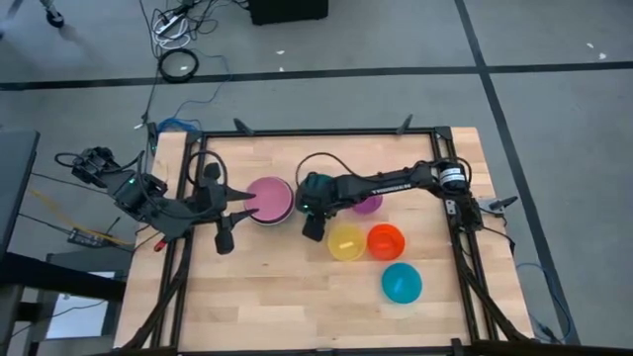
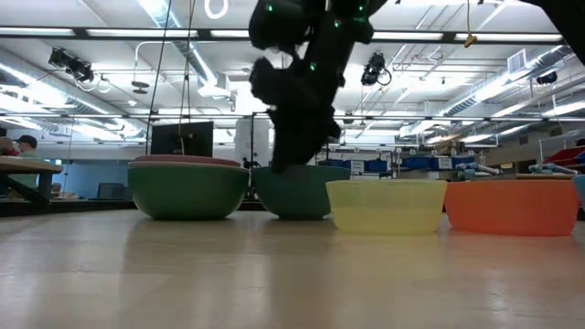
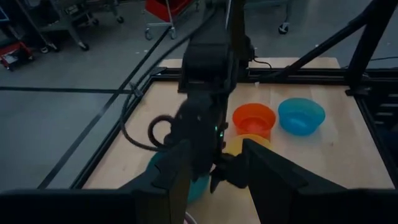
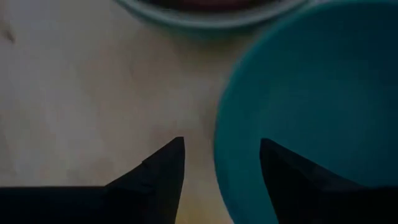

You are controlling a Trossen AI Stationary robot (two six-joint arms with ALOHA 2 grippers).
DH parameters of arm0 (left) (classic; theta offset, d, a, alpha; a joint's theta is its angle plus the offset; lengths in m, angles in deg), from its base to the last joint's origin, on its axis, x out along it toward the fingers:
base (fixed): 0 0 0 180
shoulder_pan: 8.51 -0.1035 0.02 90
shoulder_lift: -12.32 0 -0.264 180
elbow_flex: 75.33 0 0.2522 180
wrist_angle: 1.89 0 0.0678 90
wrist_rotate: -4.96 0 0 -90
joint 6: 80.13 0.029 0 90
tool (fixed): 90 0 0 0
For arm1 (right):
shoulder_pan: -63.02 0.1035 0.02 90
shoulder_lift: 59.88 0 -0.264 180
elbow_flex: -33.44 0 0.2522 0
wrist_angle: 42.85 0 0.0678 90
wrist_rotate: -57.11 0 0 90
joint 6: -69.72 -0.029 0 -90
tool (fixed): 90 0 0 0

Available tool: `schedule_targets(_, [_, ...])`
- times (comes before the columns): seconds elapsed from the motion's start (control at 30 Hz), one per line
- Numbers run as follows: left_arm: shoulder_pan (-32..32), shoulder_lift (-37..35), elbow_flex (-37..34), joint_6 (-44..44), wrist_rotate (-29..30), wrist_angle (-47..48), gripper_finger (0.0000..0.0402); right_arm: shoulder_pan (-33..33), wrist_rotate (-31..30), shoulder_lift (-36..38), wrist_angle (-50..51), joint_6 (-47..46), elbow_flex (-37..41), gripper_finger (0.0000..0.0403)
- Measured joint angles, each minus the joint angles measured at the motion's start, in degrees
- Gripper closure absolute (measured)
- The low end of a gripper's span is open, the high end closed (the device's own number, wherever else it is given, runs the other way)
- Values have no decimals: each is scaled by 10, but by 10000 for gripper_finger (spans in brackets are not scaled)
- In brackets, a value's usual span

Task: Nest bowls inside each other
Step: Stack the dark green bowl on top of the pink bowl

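Four views each give a different part of this. From the high view, the counter carries a pink bowl nested in a stack toward the left, a purple bowl partly under the right arm, then a yellow bowl touching an orange bowl, and a light blue bowl a little apart nearer the front edge. The right tool hangs between the pink stack and the yellow bowl; the teal bowl under it is hidden here. The left tool rests just beside the pink stack; its fingers are parted.

The low view shows what the high one hides: a sage green bowl at the bottom of the pink stack, and a teal bowl standing on the counter between it and the yellow bowl, with the right arm coming down into it.

The left wrist view looks across at the right arm, with the orange and light blue bowls beyond it.

The right wrist view shows the right tool's fingers about half open, straddling the teal bowl's rim, one inside and one outside, not pressing it.
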Motion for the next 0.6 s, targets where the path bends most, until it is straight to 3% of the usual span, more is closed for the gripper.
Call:
schedule_targets(0.27, [0,0,0,0,0,0,249,0,-50,-43,-22,24,8,224])
schedule_targets(0.37, [0,0,0,-2,0,2,249,-3,-43,-46,-16,39,9,275])
schedule_targets(0.5, [0,0,0,-2,1,6,249,-4,-31,-30,-5,65,7,382])
schedule_targets(0.6, [0,0,0,-2,0,9,249,1,-56,-12,6,72,1,394])
